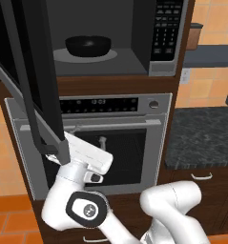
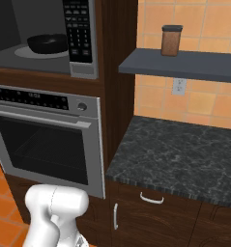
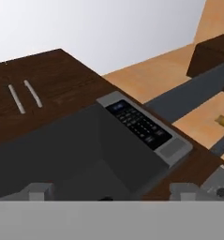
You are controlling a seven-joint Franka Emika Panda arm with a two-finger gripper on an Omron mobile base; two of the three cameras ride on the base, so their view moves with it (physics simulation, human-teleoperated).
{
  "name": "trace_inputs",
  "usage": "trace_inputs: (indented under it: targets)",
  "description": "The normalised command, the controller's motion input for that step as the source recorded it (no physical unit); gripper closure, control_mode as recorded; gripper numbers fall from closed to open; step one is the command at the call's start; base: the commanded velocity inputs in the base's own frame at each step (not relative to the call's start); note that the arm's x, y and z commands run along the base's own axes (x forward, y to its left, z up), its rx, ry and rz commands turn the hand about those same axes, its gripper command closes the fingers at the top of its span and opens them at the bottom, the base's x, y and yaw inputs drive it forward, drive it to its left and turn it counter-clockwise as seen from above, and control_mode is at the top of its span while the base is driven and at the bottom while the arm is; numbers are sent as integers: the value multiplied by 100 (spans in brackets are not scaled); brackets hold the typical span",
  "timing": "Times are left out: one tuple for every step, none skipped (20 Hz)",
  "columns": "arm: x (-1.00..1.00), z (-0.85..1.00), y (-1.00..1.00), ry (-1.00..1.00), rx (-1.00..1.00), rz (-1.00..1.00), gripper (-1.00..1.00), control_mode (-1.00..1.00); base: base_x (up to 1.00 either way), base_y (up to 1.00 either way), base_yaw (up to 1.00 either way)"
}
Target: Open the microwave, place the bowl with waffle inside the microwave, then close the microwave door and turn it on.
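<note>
a: what is seen in the left base view?
b: the microwave door [image 1: 27,76] is swung open to the left; the bowl [image 1: 88,45] is seated inside the microwave [image 1: 134,52], on its turntable. the gripper [image 1: 58,155] is held against the door's lower edge.

a: the right base view?
b: the bowl [image 2: 48,43] is seen left of the keypad [image 2: 79,28], above the oven [image 2: 44,140].

a: the hand view?
b: the keypad [image 3: 139,124] is seen; the jaws are spread wide, nothing pinched.

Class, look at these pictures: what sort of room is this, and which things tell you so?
Most likely a home kitchen: a built-in microwave sits above a silver wall oven, beside a dark stone counter with wooden cabinets below.
</note>
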Motion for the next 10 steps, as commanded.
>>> trace_inputs:
  targets:
    - [-10, -6, 71, -11, 0, -2, 100, -100, 0, 0, 0]
    - [0, -12, 66, -9, 0, -1, 100, -100, 0, 0, 0]
    - [0, -14, 58, -7, 0, 0, 100, -100, 0, 0, 0]
    - [0, -16, 52, -7, 0, 0, 100, -100, 0, 0, 0]
    - [0, -17, 51, -7, 0, 0, 100, -100, 0, 0, 0]
    - [0, -21, 57, -7, 0, 0, 100, -100, 0, 0, 0]
    - [0, -16, 68, -7, 0, 0, 100, -100, 0, 0, 0]
    - [0, -14, 74, -7, 0, 0, 100, -100, 0, 0, 0]
    - [0, -12, 76, -7, 0, 0, 100, -100, 0, 0, 0]
    - [0, -13, 81, -6, 0, 0, 100, -100, 0, 0, 0]
